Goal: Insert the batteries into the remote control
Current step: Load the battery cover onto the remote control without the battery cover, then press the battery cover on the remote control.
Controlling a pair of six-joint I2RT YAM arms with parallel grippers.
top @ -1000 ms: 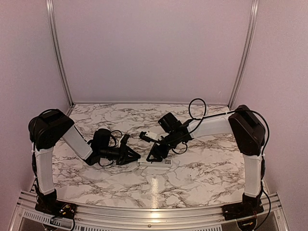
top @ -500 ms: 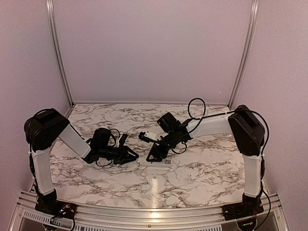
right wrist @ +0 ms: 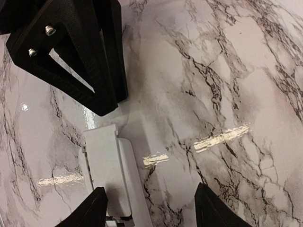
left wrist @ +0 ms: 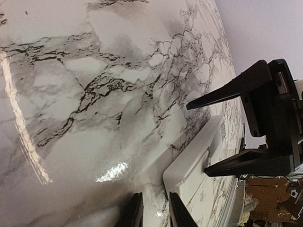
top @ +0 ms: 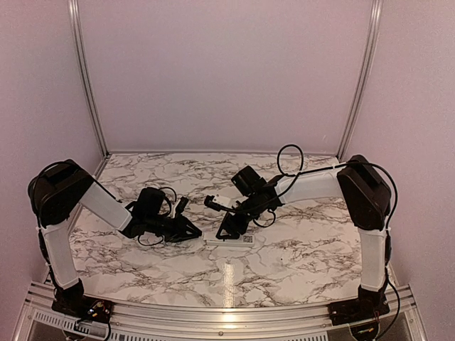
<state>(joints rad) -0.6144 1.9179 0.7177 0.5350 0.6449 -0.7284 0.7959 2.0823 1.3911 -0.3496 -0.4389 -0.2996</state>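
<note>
We are straddling the remote (right wrist: 106, 175), lying flat on the worktop (right wrist: 227, 71), with our spread right claw (right wrist: 151, 189) while our barely parted, empty left claw (left wrist: 155, 210) is crowding its end, likely risking shoving it askew.

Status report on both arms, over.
Left gripper barely open, empty, beside remote control. Right gripper open over it. Remote flat on table, ungripped. No batteries in sight.
</note>
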